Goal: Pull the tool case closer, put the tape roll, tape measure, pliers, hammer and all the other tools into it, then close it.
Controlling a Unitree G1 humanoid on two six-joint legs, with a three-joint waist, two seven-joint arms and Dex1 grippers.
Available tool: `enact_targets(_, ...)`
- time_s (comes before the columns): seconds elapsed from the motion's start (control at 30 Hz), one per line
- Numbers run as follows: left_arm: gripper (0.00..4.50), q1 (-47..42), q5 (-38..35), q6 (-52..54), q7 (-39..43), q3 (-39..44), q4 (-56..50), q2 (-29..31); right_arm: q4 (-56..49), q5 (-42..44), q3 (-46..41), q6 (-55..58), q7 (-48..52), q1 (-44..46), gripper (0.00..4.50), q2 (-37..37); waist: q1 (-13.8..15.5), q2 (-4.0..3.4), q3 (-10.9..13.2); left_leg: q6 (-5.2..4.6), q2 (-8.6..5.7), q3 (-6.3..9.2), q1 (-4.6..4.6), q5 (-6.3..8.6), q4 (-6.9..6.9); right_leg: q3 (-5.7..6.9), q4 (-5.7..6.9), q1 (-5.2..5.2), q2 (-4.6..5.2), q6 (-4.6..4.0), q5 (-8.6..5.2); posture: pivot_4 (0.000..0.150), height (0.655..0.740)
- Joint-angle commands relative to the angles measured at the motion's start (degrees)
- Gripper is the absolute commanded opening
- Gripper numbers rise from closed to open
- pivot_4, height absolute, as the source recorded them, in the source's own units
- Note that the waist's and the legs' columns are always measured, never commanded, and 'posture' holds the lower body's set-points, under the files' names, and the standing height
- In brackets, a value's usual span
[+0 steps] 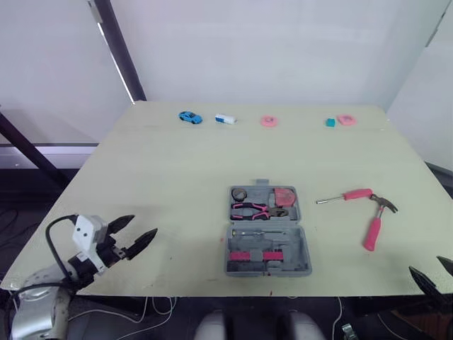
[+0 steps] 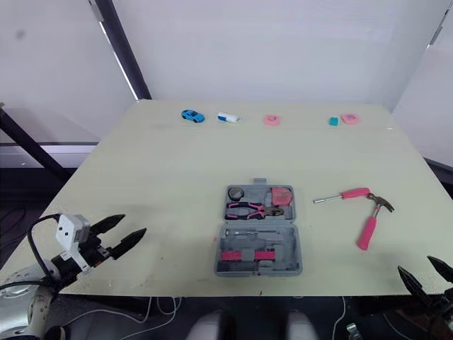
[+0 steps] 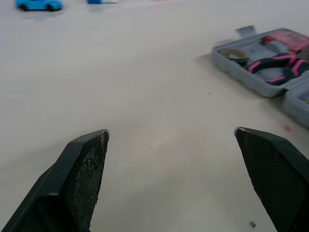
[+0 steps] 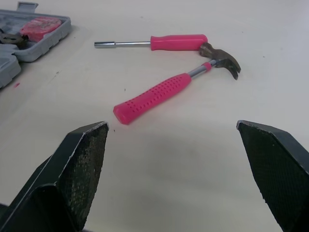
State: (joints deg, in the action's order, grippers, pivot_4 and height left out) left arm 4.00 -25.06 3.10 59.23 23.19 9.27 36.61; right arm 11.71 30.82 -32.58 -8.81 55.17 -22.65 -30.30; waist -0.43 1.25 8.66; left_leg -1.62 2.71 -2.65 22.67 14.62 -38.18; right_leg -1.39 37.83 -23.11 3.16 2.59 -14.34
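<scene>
The pale green worktop stands before white walls, with a black pole slanting at far left. The left claw hovers over the near left corner, fingers apart. A blue toy car sits along the far edge. The tool case lies open at centre, its long axis running away from the robot. Its far half holds the tape roll, pliers and tape measure. To its right, the screwdriver points its shaft at the case. The hammer lies with its head away from the robot and its handle toward the near edge. The right claw is at the near right corner, fingers apart.
</scene>
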Motion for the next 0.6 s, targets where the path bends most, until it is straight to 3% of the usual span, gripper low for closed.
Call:
enact_targets(0.03, 4.43, -2.4, -1.1, -0.5, 2.0, -1.6, -3.4, 1.6, -2.5, -0.6, 1.0, 0.9, -2.2, 1.4, 4.5, 0.4, 0.0, -0.01, 0.0, 0.0, 0.0, 0.0, 0.0, 0.0, 0.0, 0.0, 0.0, 0.0, 0.0, 0.0, 0.0, 0.15, 0.74)
enact_targets(0.33, 4.43, -10.5, -4.1, 4.0, 6.7, -8.6, -12.8, 3.2, -9.0, -3.8, 6.4, 10.4, -17.6, 11.3, 4.5, 3.4, -0.3, -0.01, 0.0, -0.01, -0.03, -0.03, 0.04, 0.0, 0.0, -0.03, 0.01, -0.02, -0.05, 0.0, 0.01, 0.15, 0.74)
enact_targets(0.6, 4.43, -16.6, -6.8, 9.4, 9.2, -14.5, -21.6, 4.7, -8.7, -10.4, 10.6, 29.5, -38.4, 24.6, 4.5, 3.7, -0.3, -0.05, 0.0, -0.01, -0.3, -0.03, 0.15, -0.01, -0.02, -0.08, 0.05, -0.13, -0.17, 0.0, 0.02, 0.15, 0.74)
